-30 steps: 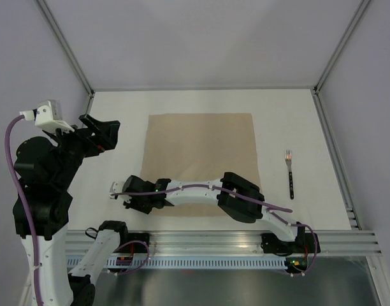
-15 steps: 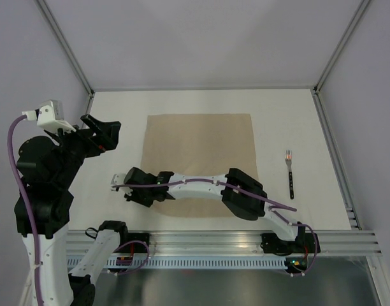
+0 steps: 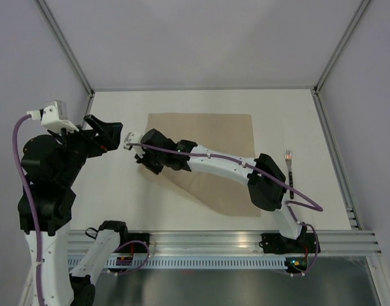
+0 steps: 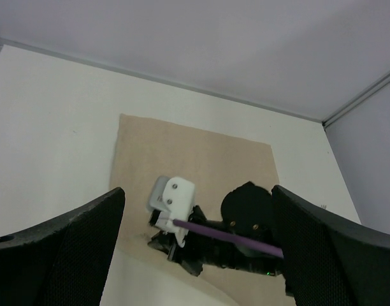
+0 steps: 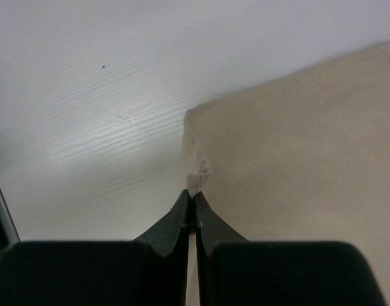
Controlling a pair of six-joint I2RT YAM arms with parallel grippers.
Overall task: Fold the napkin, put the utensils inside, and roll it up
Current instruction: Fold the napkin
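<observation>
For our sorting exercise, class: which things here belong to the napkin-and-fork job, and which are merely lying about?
Job: large beige cloth napkin; small silver fork with black handle.
Not the job: white table; aluminium frame rail.

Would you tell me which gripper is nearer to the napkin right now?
The right. The right gripper is shut on a corner of the napkin, pinching it. The left gripper is open and raised off the napkin's left side, touching nothing.

Napkin [image 3: 214,131] partly behind right arm [image 3: 215,165]
</observation>
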